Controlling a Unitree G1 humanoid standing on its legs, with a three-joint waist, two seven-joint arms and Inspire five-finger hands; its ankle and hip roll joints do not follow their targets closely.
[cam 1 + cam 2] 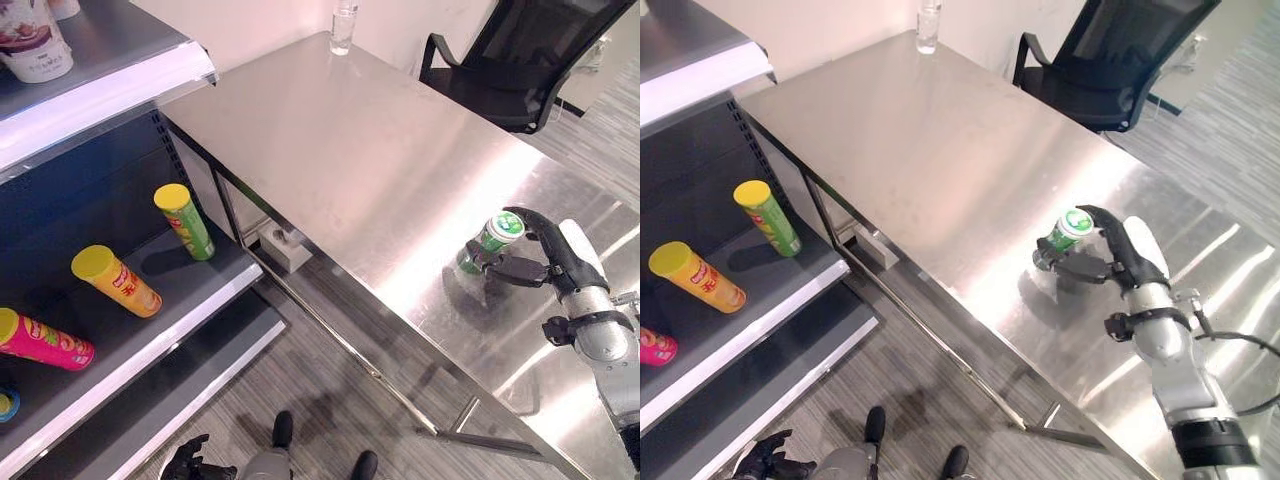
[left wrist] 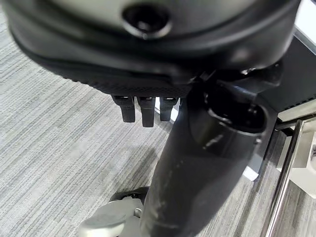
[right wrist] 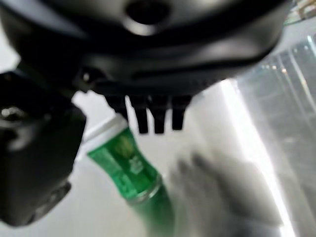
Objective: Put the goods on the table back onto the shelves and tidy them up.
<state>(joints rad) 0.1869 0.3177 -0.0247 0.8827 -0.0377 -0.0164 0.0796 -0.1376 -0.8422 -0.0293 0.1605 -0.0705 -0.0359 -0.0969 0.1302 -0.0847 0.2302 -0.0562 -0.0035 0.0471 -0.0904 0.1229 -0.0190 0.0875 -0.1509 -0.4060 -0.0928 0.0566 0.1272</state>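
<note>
The left hand [image 1: 190,458] hangs low beside the robot, above the grey carpeted floor [image 1: 330,395], with its fingers [image 2: 142,109] loosely curled and nothing in them.

Up on the steel table [image 1: 350,150], near its front edge, the right hand [image 1: 535,262] reaches in from the right toward a green can [image 1: 488,240]. The can stands on the tabletop just at the hand's fingertips — the fingers arch over its far side and the thumb comes in on the near side, so the can sits between them. In the right wrist view the can [image 3: 129,170] shows past the fingers [image 3: 150,116], apart from them by a small gap; I cannot tell whether the thumb touches it. The fingers are curved but not closed, and the hand grips nothing.

The can is slim and cylindrical, with a green body, a white-and-green printed top and a metal rim at its base. It tilts slightly in the head views.

To the left stands a shelf unit [image 1: 150,330]. On its middle shelf stand four tubes — a blue one at the left edge of view, a pink tube [image 1: 45,340] with a yellow lid, an orange tube [image 1: 115,280] with a yellow lid, and farther back a green tube [image 1: 185,222] with a yellow lid. On the top shelf stands a white cup [image 1: 35,40].

At the table's far end stands a clear bottle [image 1: 343,25], and a black office chair [image 1: 520,60] sits behind the table.
</note>
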